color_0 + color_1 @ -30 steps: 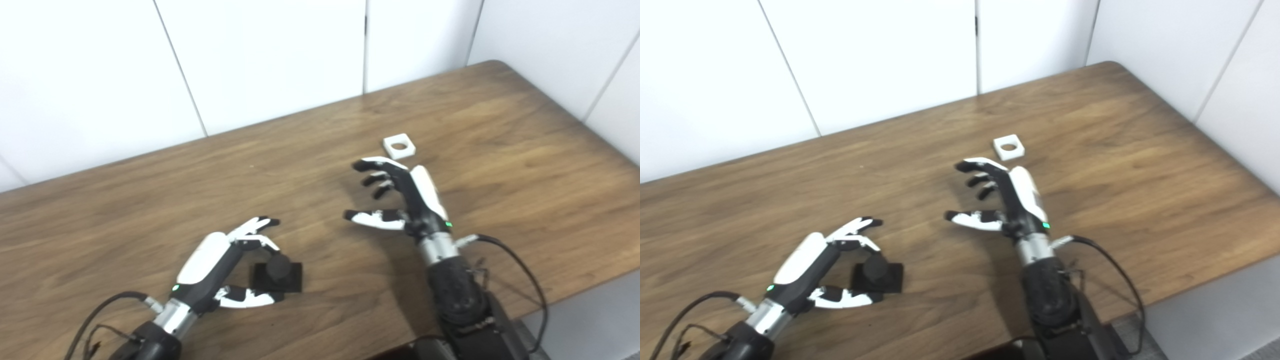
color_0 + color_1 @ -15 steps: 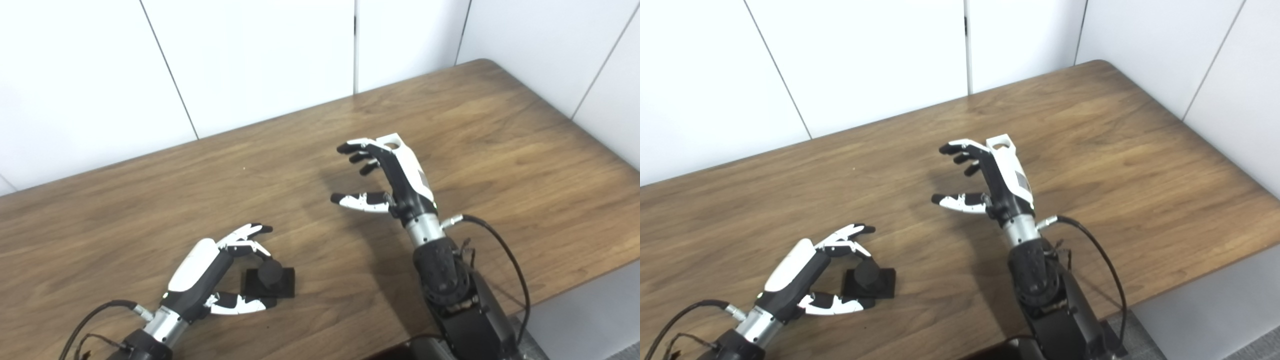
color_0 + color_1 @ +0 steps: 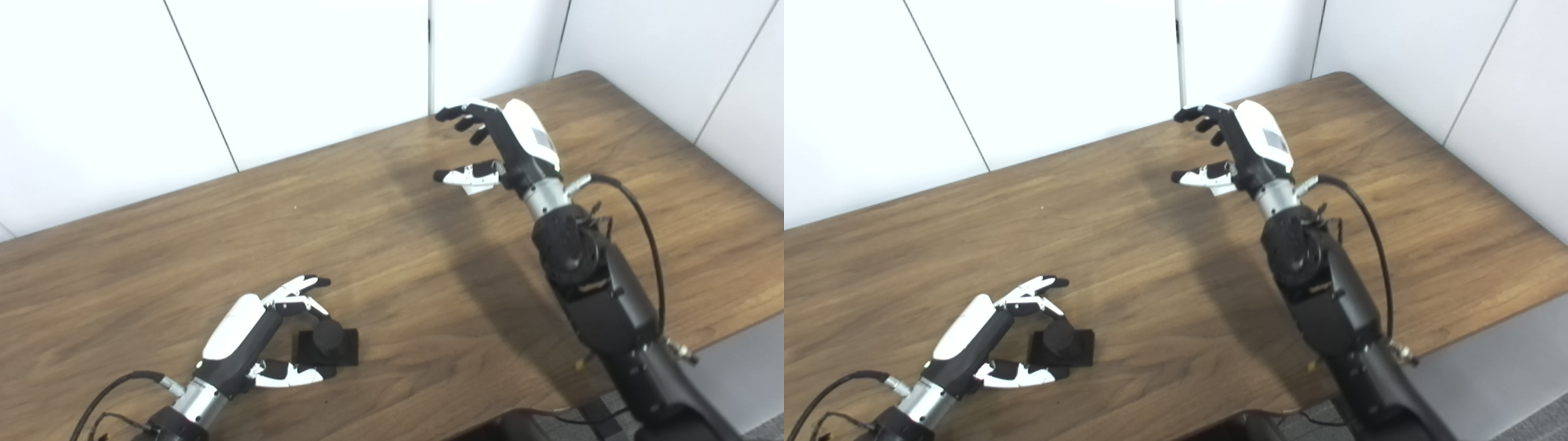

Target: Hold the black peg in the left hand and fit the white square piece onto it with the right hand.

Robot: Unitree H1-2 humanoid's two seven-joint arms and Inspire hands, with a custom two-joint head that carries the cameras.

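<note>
Step in hand: the reach. Neither part is held yet, by my reading.
Black round peg on its flat black square base: it stands on the brown wooden bench near the front edge, between the fingers and thumb of the left hand.
Left fingers: spread around the peg, upper ones arched over it, thumb lying low along the base's near side (whether any tip touches it cannot be told).
White square piece: partly visible beneath the right thumb in both views; the right hand hangs over the far part of the bench and is hiding the rest.
Right fingers: wide apart and curled, nothing seen in them.
Next move: probably lowering the right hand to pinch the piece, while the left stays still around the peg.
</note>
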